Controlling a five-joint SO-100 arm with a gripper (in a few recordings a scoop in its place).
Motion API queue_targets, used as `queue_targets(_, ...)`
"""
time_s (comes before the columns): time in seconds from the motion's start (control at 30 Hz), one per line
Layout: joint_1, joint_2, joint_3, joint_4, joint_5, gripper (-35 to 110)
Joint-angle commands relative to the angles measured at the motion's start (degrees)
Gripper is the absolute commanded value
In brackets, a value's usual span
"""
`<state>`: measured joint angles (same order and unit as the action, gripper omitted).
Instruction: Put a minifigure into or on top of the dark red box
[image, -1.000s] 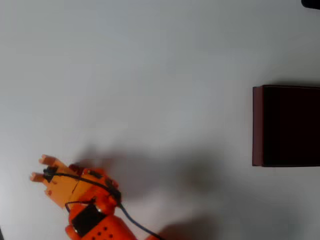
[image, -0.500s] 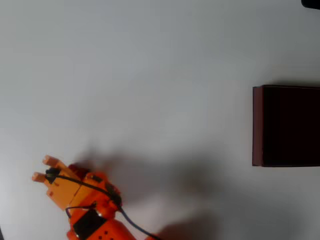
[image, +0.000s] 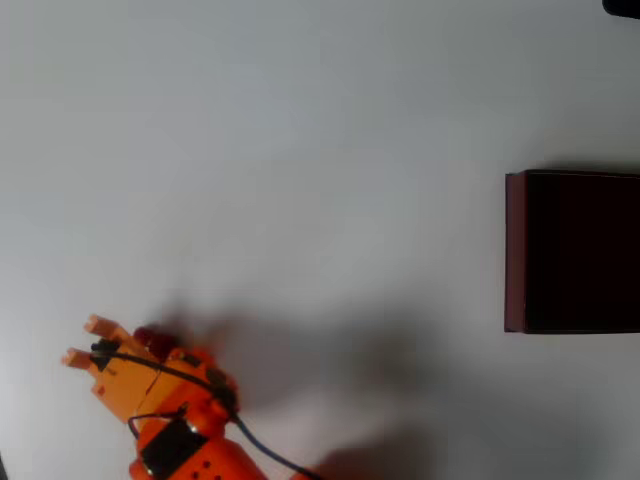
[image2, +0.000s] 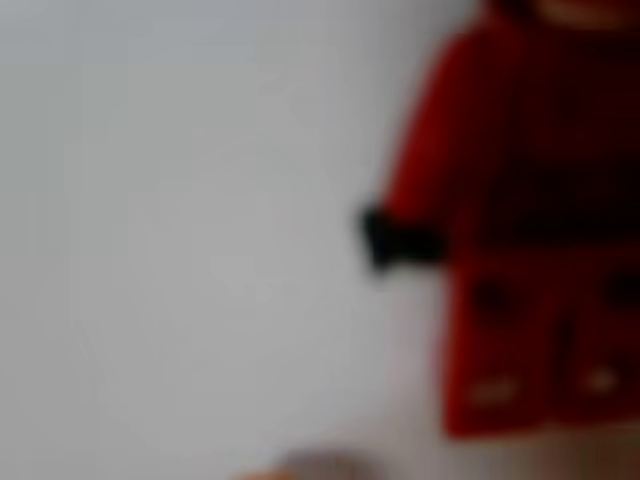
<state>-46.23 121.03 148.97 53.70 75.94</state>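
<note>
**Figure beside the claw, not between the fingers**

I'm down at the tabletop's (image: 300, 150) near-left corner in the overhead view, and my claw (image: 83, 341) is spread, fingertips apart with nothing between them. The minifigure (image: 147, 336) lies just beside my wrist, by the upper prong of my camera mount, half tucked under me. In the wrist view it is blurred and very close, red body with a dark hand, off to the right.

The risk, as I judge it: if I close here I clench on air, or my finger's flank shoves the figure and sends it skidding. It's tiny, so a skewed pinch could flick it away. And the dark red box (image: 515, 250) sits well apart at the right edge, so a weak hold could drop it on the way across.
</note>
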Motion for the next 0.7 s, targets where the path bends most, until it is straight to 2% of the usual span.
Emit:
queue_targets(0.0,-0.6,3.6,-1.1,1.2,1.1,24)
queue_targets(0.67,-3.8,-4.0,-2.5,-7.6,2.2,24)
